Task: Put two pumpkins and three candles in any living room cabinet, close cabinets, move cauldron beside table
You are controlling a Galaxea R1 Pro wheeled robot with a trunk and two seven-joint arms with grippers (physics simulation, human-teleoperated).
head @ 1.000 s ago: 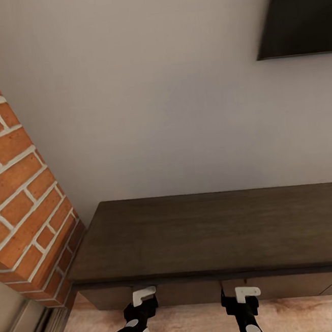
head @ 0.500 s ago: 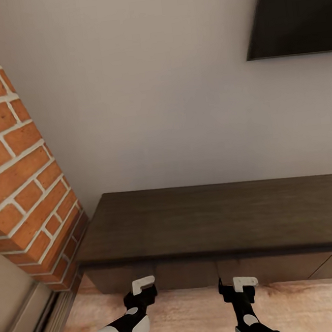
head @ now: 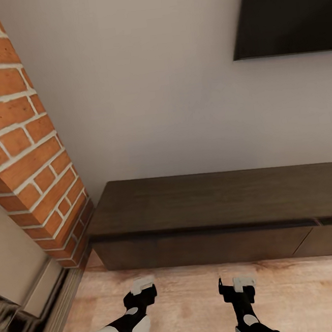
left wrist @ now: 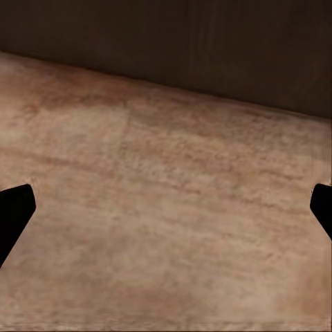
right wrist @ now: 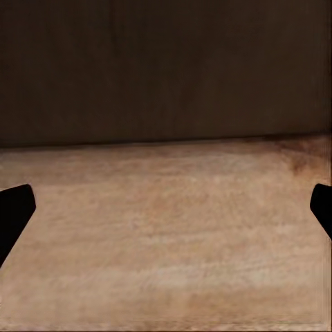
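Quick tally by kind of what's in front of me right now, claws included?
Cabinet: 1, drawer fronts shut
Wall screen: 1
Brick column: 1
Claws: 2, the left claw and the right claw, both open and empty over the wood floor
Total: 5

Cabinet [head: 211,207] — dark matt wood.

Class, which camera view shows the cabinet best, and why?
The head view: it shows the cabinet with its top and closed fronts against the wall. Each wrist view shows just a dark strip of its front above the floor.
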